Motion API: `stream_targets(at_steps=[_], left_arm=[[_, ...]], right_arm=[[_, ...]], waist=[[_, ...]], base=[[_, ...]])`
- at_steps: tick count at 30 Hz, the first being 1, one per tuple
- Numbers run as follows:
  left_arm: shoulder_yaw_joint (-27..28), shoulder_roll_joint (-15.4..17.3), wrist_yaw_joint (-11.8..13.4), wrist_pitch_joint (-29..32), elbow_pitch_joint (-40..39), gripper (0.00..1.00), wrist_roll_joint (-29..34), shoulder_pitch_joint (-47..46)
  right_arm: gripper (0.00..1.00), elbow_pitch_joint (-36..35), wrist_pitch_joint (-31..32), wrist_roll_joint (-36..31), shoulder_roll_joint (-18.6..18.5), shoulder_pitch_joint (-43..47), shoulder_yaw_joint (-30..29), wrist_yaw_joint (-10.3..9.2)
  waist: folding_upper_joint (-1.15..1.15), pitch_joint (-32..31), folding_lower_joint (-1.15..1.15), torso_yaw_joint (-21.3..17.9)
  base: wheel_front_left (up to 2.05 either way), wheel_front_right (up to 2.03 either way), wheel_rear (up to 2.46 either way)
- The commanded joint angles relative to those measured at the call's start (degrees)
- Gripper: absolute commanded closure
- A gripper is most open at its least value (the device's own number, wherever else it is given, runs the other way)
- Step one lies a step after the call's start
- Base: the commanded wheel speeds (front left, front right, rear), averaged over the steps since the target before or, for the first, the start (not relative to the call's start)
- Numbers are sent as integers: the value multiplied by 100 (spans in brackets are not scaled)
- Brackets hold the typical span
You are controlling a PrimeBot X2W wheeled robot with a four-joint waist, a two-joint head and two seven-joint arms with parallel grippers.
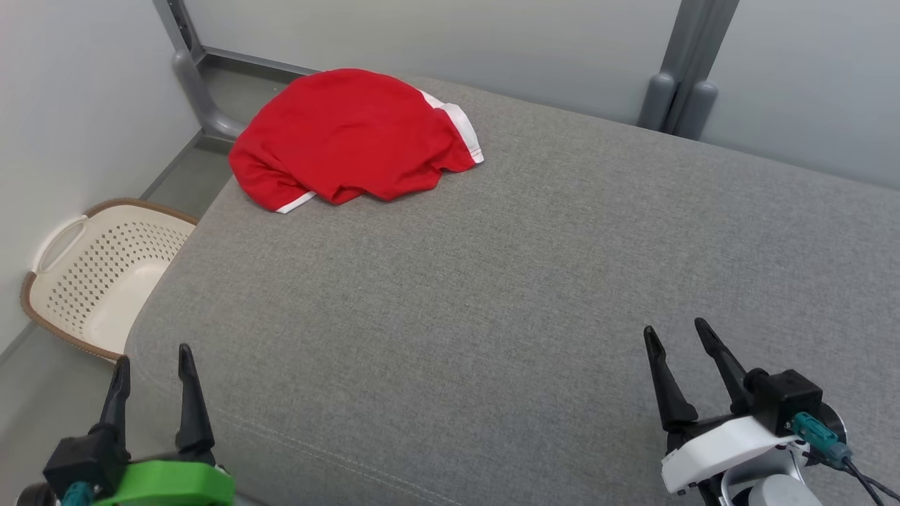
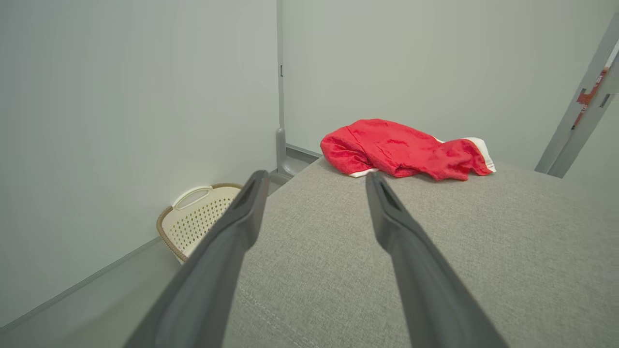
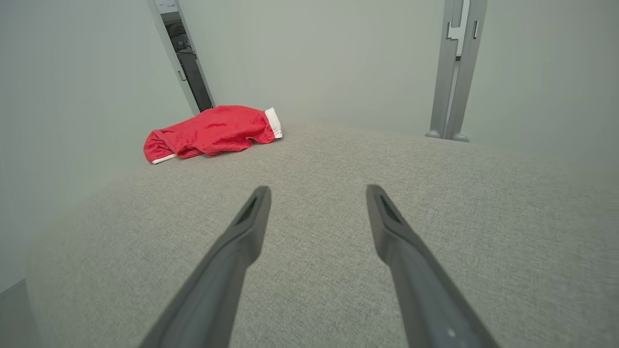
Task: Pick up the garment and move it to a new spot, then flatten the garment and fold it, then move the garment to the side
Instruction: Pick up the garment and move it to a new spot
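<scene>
Big grey cushion (image 1: 492, 281) has loads of bare room, but the red garment (image 1: 351, 133) sits way off in its far left corner, right by the edge. I reckon a long reach plus a sloppy pinch could drag it off toward the floor by the white basket (image 1: 105, 274). It's a crumpled heap, red with white trim, layers bunched up. The left end effector (image 1: 153, 354) and right end effector (image 1: 675, 326) are both spread wide, holding nothing, well apart from it.

garment (image 1: 351, 133): red, white trim | cushion (image 1: 492, 281): grey weave | basket (image 1: 98, 274): cream, perforated, brown rim | wall (image 1: 70, 105): pale grey
</scene>
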Motion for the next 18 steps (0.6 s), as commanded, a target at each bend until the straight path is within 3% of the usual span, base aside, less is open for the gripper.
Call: stream_targets(at_steps=[1, 9, 18], left_arm=[[-13, 76, -48, 1, 26, 0, 40, -235], [-69, 383, -192, 2, 252, 0, 5, -1513], [-152, 838, -268, 57, 885, 0, -144, -3650]], right_arm=[[0, -17, -17, -29, -76, -49, -39, -9], [0, -166, -4, -81, -365, -211, -253, -9], [0, -800, 143, -171, -898, -476, -648, -9]], waist=[[0, 87, 0, -117], [0, 619, 0, -689], [0, 1926, 0, -1492]], base=[[0, 0, 0], [0, 0, 0], [0, 0, 0]])
